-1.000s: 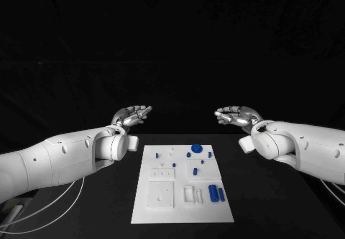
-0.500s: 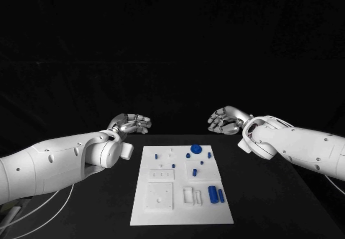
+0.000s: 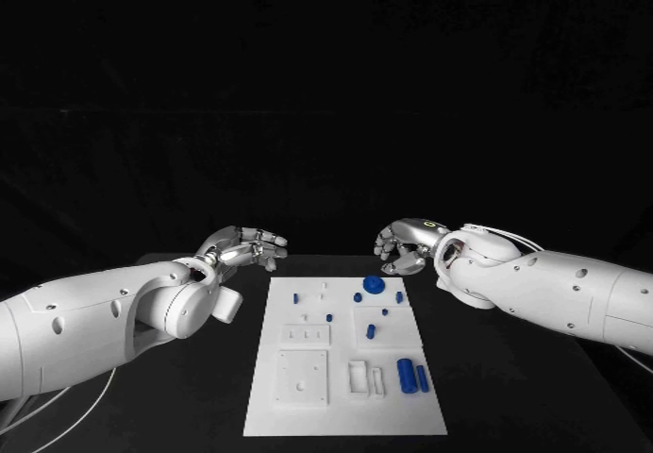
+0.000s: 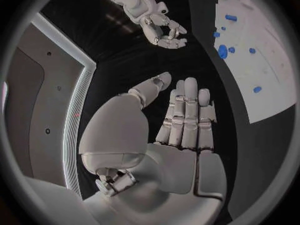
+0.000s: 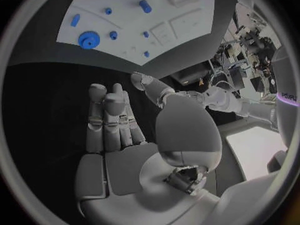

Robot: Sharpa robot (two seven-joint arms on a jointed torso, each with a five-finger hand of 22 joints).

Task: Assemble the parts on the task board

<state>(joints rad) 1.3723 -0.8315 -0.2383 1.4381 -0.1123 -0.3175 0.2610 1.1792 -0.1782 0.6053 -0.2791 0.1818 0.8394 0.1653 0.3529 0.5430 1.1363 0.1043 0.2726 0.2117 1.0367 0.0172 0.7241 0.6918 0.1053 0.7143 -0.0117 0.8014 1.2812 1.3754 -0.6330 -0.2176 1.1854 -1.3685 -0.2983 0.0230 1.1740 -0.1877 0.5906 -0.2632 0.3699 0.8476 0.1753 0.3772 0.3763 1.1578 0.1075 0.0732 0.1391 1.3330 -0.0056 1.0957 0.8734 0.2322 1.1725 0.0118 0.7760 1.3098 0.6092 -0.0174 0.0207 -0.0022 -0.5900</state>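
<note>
The white task board [image 3: 307,377] lies in the middle of the black table. Several blue parts sit on it: a round gear [image 3: 373,282] at the far end, small pegs [image 3: 370,331] in the middle and a long cylinder [image 3: 404,374] near the front right. My left hand [image 3: 246,247] hovers off the board's far left corner, fingers apart and holding nothing. My right hand [image 3: 407,246] hovers above the far right corner near the gear, also holding nothing. In the wrist views each palm [image 4: 181,130] [image 5: 115,125] is bare, with the board [image 4: 265,60] [image 5: 125,7] beyond the fingertips.
Bare black table [image 3: 517,377] surrounds the board on both sides. White recessed blocks [image 3: 305,376] take up the board's near left part. The left wrist view also shows my right hand [image 4: 159,27] across the dark tabletop.
The right hand has turned and dropped lower, and both hands have moved inward toward the board's far end. The parts on the board have not moved.
</note>
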